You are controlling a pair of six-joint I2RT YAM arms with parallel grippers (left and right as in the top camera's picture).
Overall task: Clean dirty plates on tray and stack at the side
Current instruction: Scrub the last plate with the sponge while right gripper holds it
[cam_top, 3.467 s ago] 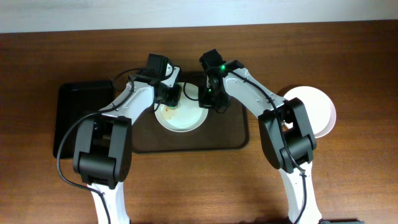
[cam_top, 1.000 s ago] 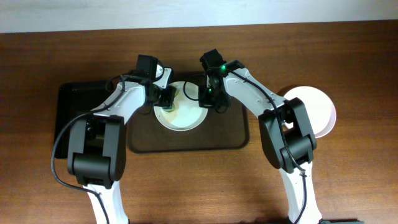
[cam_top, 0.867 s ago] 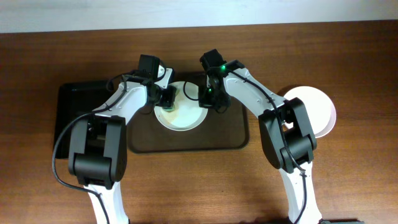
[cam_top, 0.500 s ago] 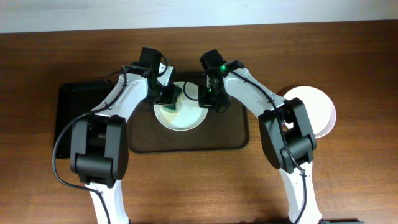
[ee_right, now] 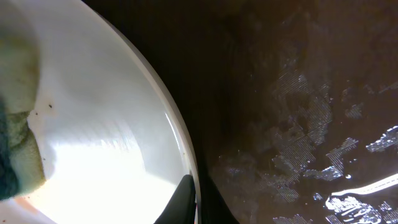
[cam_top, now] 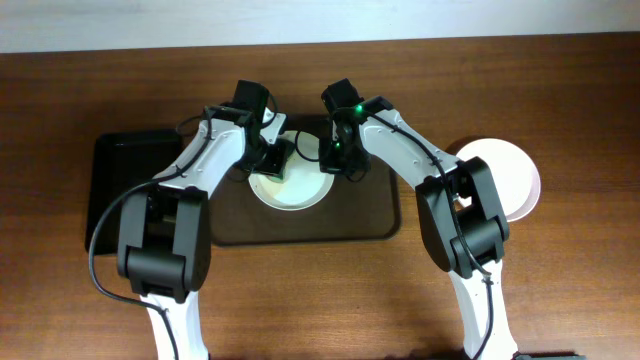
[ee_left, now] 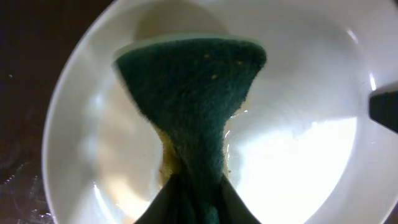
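Nearest me, the dark brown tray (cam_top: 370,225) carries a white plate (cam_top: 298,192). The left gripper (cam_top: 274,160) is clenched on a green sponge (ee_left: 193,93) that is pressed onto the plate slightly left of its middle. The right gripper (cam_top: 336,160) pinches the plate's right rim. Off to the right, stacked white plates (cam_top: 515,175) rest on the table (cam_top: 300,300).

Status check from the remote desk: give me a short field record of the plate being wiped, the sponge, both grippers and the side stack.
plate in work: white plate, lying on the brown tray
left gripper: shut on green sponge, which lies against the plate's inside
right gripper: shut on that plate's rim, right side
residue: yellowish smear beside the sponge
side stack: white plates on the table right of the tray; count unclear
black tray: left of the brown tray
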